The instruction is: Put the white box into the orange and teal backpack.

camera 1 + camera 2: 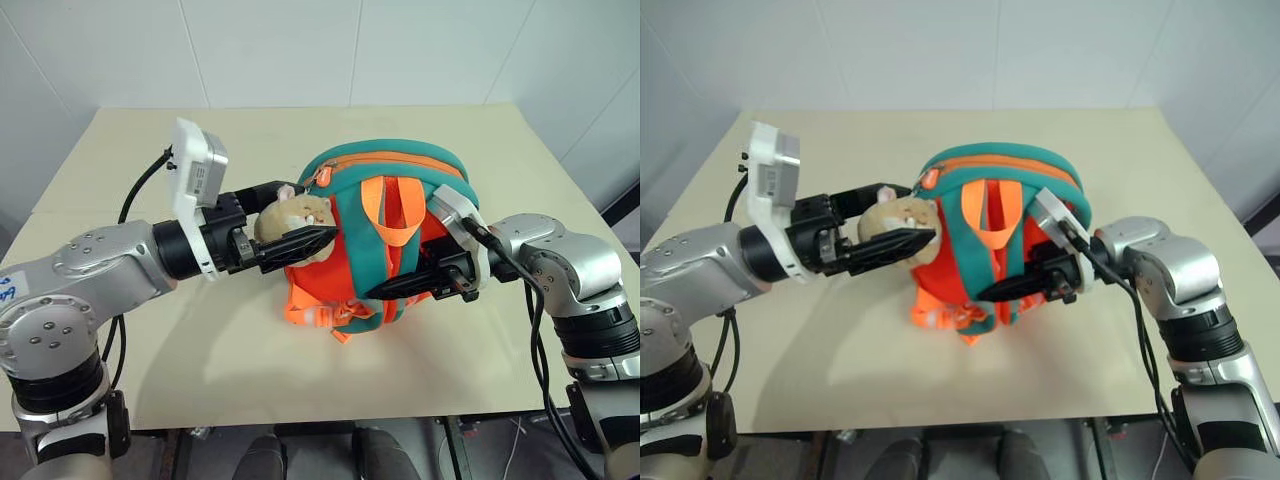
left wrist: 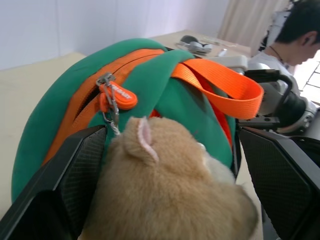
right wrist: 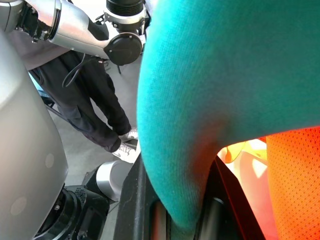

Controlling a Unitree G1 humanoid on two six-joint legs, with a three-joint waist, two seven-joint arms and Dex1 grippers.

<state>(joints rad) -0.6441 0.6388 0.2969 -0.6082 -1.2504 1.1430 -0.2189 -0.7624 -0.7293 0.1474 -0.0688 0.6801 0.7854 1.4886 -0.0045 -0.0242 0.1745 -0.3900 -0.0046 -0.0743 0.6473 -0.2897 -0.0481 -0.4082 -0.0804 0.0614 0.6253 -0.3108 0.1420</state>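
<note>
Backpack (image 1: 385,235), orange and teal, stands upright mid-table (image 1: 230,350) between both arms: from the left, the left gripper (image 1: 300,215) holds its fingers spread around the plush hamster (image 1: 295,213) on the zipped top, while the right gripper (image 1: 405,285) pinches a teal strap (image 3: 185,125); white box unseen, presumably inside.

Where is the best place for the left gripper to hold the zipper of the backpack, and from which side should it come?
Grip the plush hamster, hanging from the orange zipper pull on the orange and teal backpack. It dangles free, so the open left gripper should probably come level from the left, fingers on either side of the hamster, and close on it.
</note>
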